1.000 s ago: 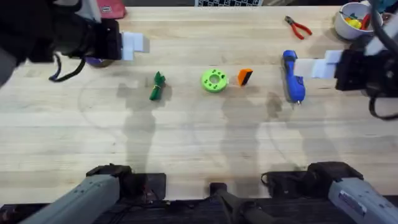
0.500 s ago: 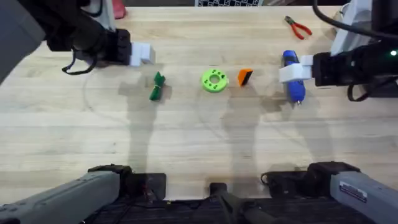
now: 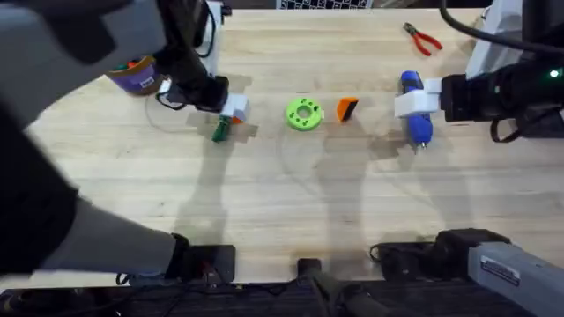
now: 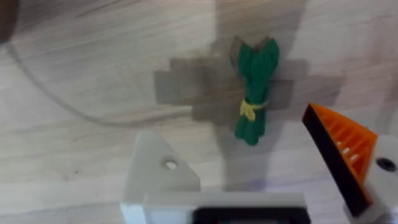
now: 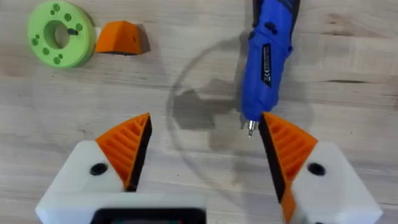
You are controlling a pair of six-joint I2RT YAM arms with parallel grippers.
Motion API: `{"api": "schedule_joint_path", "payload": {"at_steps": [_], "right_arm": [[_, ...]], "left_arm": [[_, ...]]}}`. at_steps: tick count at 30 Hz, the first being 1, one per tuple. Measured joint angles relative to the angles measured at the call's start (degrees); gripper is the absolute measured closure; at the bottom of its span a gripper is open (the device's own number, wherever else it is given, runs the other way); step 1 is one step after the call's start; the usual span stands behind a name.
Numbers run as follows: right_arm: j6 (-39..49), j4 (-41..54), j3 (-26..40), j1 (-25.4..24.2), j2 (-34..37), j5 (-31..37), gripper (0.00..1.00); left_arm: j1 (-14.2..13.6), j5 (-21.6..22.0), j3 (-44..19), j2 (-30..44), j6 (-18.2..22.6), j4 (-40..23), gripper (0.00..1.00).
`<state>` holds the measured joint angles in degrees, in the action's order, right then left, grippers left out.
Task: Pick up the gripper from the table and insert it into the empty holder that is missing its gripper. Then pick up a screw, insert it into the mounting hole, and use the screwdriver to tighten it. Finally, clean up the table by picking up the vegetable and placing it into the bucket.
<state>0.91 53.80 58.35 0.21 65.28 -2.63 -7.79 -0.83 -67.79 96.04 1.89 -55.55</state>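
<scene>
The dark green vegetable lies on the table just below my left gripper, which hangs open above it. One left finger is the bare white holder; the other carries an orange wedge. The loose orange gripper lies beside a green disc. My right gripper is open over the blue screwdriver, whose bit tip points between the fingers. The bucket stands at the far left.
Red-handled pliers lie at the back right. The left arm looms large and dark across the left side of the overhead view. Bare wood runs across the near half of the table.
The left arm has swung in from the far left to just above the vegetable, uncovering the bucket. The right gripper shifted left over the screwdriver, then held still.
</scene>
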Motion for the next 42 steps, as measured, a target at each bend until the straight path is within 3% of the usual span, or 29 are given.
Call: {"api": "schedule_joint_path", "payload": {"at_steps": [9,12,16,17,31,42], "right_arm": [[0.0,0.0,0.0,0.0,0.0,0.0,0.007],[0.0,0.0,0.0,0.0,0.0,0.0,0.008],[0.0,0.0,0.0,0.0,0.0,0.0,0.008],[0.0,0.0,0.0,0.0,0.0,0.0,0.008],[0.0,0.0,0.0,0.0,0.0,0.0,0.007],[0.0,0.0,0.0,0.0,0.0,0.0,0.008]], "left_arm": [[0.1,-1.6,0.0,7.5,-0.4,3.6,0.042],[0.1,-1.7,-0.1,7.4,-0.6,4.0,0.289],[0.0,-2.7,-0.2,7.4,-0.7,4.0,0.914],[0.0,-2.6,-0.3,7.4,-0.6,4.0,0.977],[0.0,-2.5,-0.3,6.4,-0.6,4.1,0.992],[0.1,-2.4,-0.3,-13.5,-0.6,2.0,0.992]]}}
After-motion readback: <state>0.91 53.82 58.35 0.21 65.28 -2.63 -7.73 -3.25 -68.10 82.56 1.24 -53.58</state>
